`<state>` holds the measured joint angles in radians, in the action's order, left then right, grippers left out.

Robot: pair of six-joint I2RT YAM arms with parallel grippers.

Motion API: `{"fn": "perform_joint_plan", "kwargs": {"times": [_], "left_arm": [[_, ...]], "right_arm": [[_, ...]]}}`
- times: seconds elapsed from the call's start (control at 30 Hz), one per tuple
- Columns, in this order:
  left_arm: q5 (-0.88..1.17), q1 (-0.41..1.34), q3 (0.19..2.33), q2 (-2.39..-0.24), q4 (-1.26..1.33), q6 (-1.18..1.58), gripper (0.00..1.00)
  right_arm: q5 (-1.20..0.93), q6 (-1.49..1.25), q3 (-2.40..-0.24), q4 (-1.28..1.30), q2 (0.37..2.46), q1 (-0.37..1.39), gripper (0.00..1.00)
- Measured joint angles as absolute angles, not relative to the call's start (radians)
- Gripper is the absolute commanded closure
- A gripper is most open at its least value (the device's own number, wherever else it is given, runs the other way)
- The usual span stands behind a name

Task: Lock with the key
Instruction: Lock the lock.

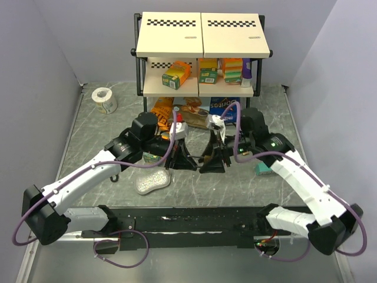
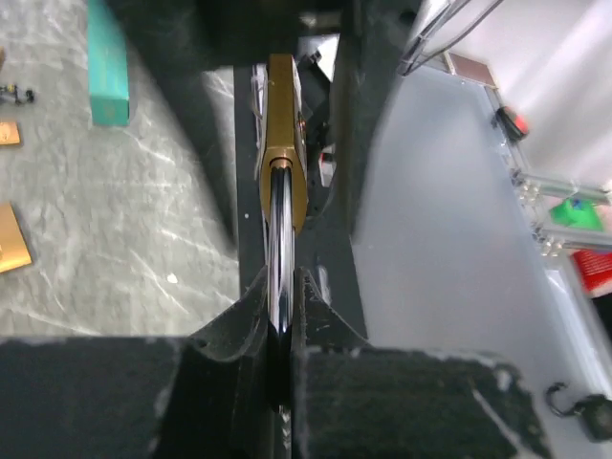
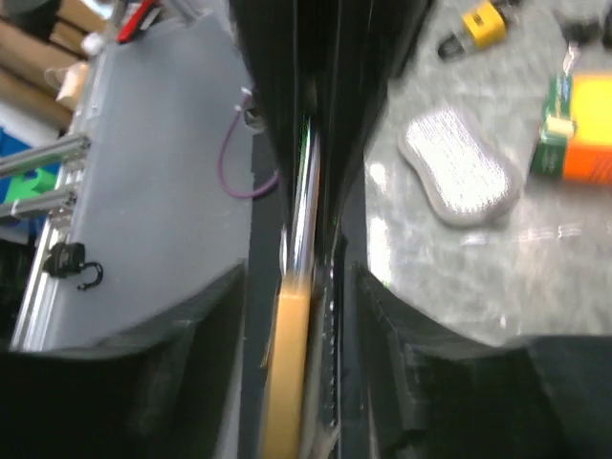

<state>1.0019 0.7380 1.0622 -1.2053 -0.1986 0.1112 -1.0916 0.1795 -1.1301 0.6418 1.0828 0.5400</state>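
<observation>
A brass padlock [image 2: 284, 143] with a chrome shackle [image 2: 279, 258] hangs between the two arms above the table. My left gripper [image 2: 282, 287] is shut on the shackle, its black fingers pressed against both sides of the steel bar. In the right wrist view the same padlock's brass body [image 3: 287, 373] runs down the middle of my right gripper [image 3: 298, 287]. Its jaws stand apart, with a gap on each side of the lock. In the top view the two grippers, left [image 1: 182, 156] and right [image 1: 213, 156], meet nose to nose and hide the lock. I cannot make out the key.
A shelf rack [image 1: 200, 59] with boxes stands behind the arms, snack bags under it. A tape roll [image 1: 105, 100] lies back left, a white pad [image 1: 152, 181] front left, a teal box [image 1: 263, 170] on the right. A green-orange box [image 3: 574, 129] lies near the pad.
</observation>
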Motion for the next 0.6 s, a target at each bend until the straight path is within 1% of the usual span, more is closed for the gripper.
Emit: {"fn": "perform_joint_plan", "kwargs": {"times": [0.07,0.27,0.43,0.47,0.6], "left_arm": [[0.997,0.749,1.061,-1.209,-0.207,0.06,0.99],[0.971,0.695,1.061,-1.194,-0.358,-0.147,0.99],[0.955,0.682,1.061,-1.188,-0.408,-0.205,0.99],[0.955,0.682,1.061,-1.188,-0.411,-0.208,0.99],[0.953,0.682,1.061,-1.188,-0.412,-0.216,0.99]], "right_arm": [[-1.096,0.221,-1.165,0.635,1.114,0.548,0.33],[-1.082,0.351,-1.198,0.754,1.112,0.422,0.32],[-1.074,0.444,-1.231,0.873,1.114,0.398,0.41],[-1.074,0.462,-1.237,0.894,1.114,0.398,0.45],[-1.074,0.505,-1.24,0.939,1.118,0.398,0.46]]}}
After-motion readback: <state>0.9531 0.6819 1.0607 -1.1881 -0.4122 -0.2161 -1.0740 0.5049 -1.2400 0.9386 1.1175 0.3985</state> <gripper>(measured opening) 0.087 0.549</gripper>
